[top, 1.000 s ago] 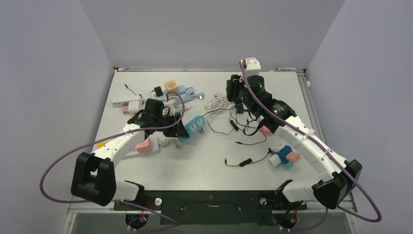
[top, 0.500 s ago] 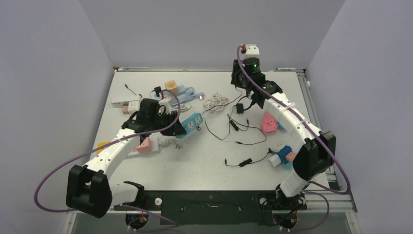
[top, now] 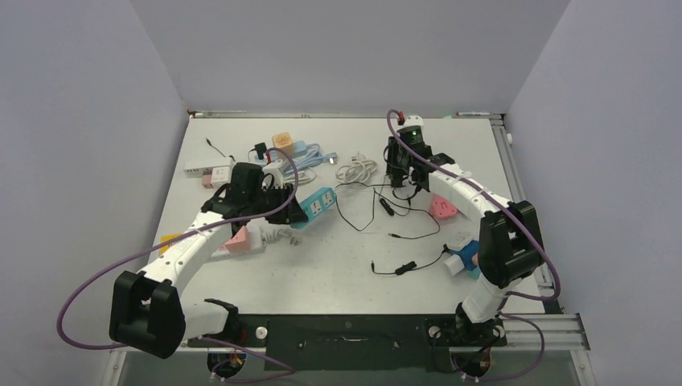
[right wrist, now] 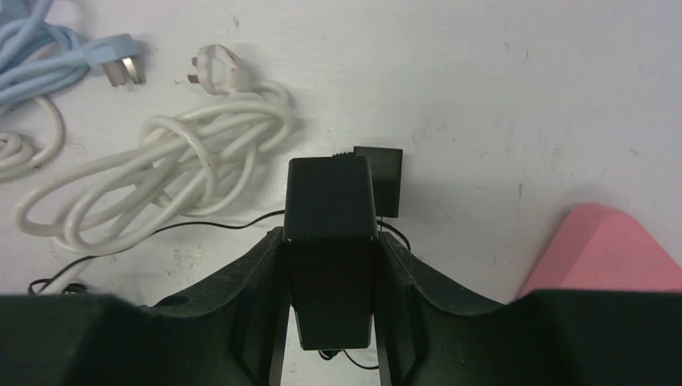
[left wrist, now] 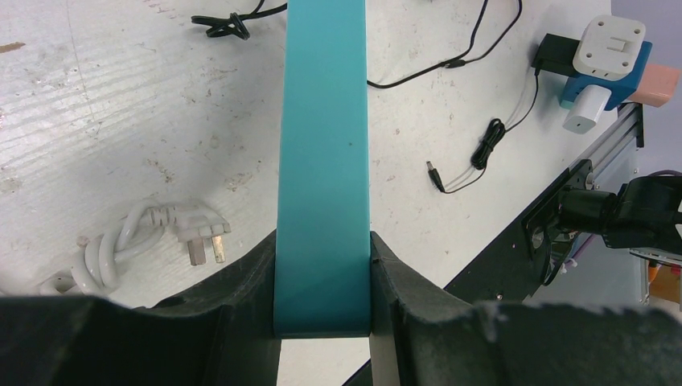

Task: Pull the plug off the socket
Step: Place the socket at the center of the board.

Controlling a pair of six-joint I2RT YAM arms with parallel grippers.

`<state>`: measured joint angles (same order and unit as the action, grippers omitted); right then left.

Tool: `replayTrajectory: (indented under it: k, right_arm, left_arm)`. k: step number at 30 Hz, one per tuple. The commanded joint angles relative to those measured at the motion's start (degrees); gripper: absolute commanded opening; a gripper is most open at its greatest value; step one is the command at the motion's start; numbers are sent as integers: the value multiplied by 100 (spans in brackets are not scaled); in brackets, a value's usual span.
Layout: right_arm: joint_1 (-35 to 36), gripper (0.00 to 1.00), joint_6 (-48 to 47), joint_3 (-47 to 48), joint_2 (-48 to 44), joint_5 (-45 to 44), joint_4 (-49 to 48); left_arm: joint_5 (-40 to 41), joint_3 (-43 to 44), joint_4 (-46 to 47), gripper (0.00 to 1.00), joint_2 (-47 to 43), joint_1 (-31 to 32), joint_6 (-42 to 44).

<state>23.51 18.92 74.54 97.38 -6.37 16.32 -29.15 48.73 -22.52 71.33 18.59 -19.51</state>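
At rear right, black adapter (right wrist: 330, 193) is pinched by right gripper (right wrist: 330, 235); teal socket strip (left wrist: 322, 121) is clamped by left gripper (left wrist: 323, 241). Unplugging is judged done; set-down is required next.

No legible text anywhere

Teal strip (left wrist: 322, 161) runs off the top edge, socket face seen from above; adapter (right wrist: 331, 241) pin side unseen; pink block (right wrist: 619, 257) cropped at right edge, blue cable (right wrist: 117, 71) cropped at left edge.
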Motion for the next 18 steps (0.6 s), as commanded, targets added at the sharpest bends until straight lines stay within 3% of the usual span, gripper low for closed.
replayTrajectory:
  k: [1,15,18]
  right_arm:
    - [-173,5,134,-329,-109,301,-313]
    - [-212,19,270,-688,376,962,-390]
    - [-236,27,297,-640,483,1018,-416]
  left_arm:
    - [-124,91,392,0,-6,-35,-18]
    - [-36,172,296,0,268,114,-50]
    - [-10,163,373,0,294,223,-115]
